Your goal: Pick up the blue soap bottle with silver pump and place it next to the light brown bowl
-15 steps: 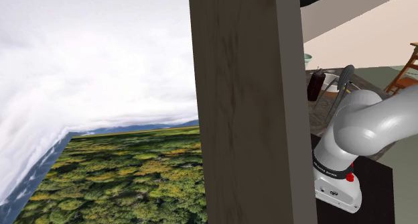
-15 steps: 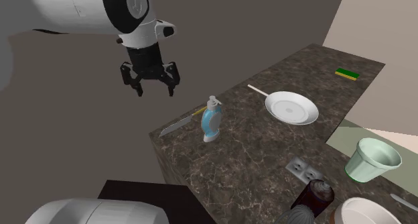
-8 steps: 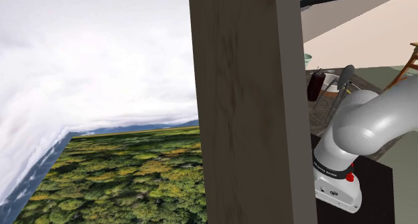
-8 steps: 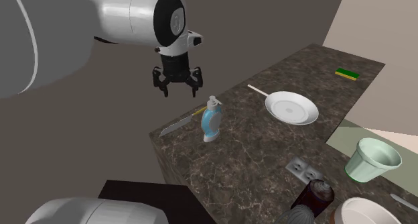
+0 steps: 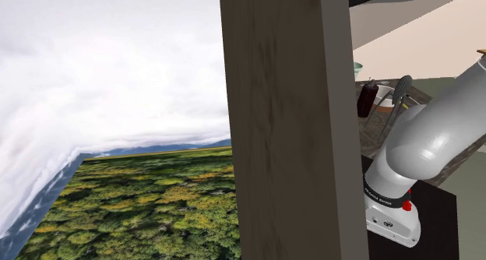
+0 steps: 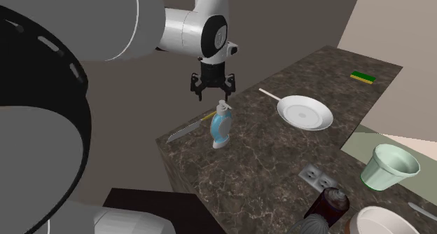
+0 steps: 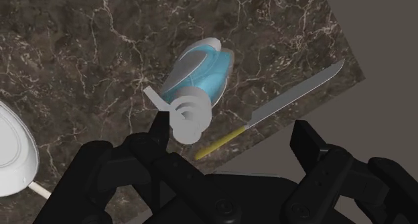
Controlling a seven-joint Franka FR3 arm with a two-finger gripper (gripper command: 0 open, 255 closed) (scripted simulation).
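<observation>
Soap bottle [image 6: 220,130] upright, tool [image 6: 212,93] spread above

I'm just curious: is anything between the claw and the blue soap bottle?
Nothing. In the second exterior view only a bare gap separates the open claw from the soap bottle just below it.

Home kitchen, dark stone countertop [image 6: 266,162], white pan [image 6: 304,113], knife [image 6: 183,131], sponge [image 6: 363,76], pale green cup [image 6: 389,166]

Dark marble counter [image 6: 280,162], brown wall [image 6: 280,22]
</observation>
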